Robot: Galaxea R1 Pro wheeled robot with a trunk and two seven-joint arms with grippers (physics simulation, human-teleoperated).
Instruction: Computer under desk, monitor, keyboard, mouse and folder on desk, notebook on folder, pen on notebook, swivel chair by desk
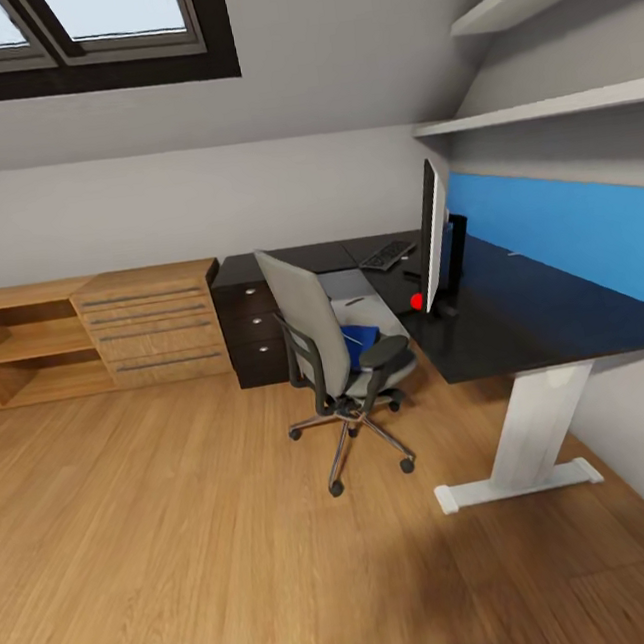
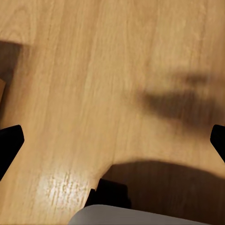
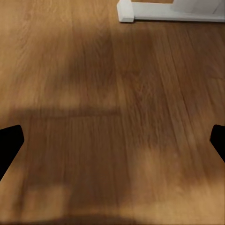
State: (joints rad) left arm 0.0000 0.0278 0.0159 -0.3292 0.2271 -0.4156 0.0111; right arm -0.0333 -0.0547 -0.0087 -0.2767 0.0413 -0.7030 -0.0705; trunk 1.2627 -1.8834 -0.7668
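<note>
The wood plank floor [image 1: 188, 540] is seen nearest, and over it both tools are held: the left tool [image 2: 112, 140] is spread wide with its dark fingertips [image 2: 9, 145] at the two edges of the left wrist view and nothing between them, and the right tool [image 3: 112, 140] is likewise spread wide and empty above the boards, with the white foot of the pedestal leg [image 3: 168, 11] shown beyond it. Farther on, the swivel chair [image 1: 331, 351] is stood on the floor just beside the inner corner of the L-shaped tabletop [image 1: 523, 317], its back turned toward the camera. The folder [image 1: 361, 338] is seen lying on the chair's seat, bright blue, with a thin pale stick across it that cannot be identified for certain. On the tabletop the monitor [image 1: 435, 238] is stood upright, viewed almost edge-on, a red dot at its lower corner. Beyond it the keyboard [image 1: 387, 254] is laid flat on the tabletop near the monitor. Black drawers [image 1: 253, 335] are set under the far wing, and a wooden drawer chest [image 1: 151, 326] is placed beside them against the wall, under the skylight [image 1: 76, 40].
</note>
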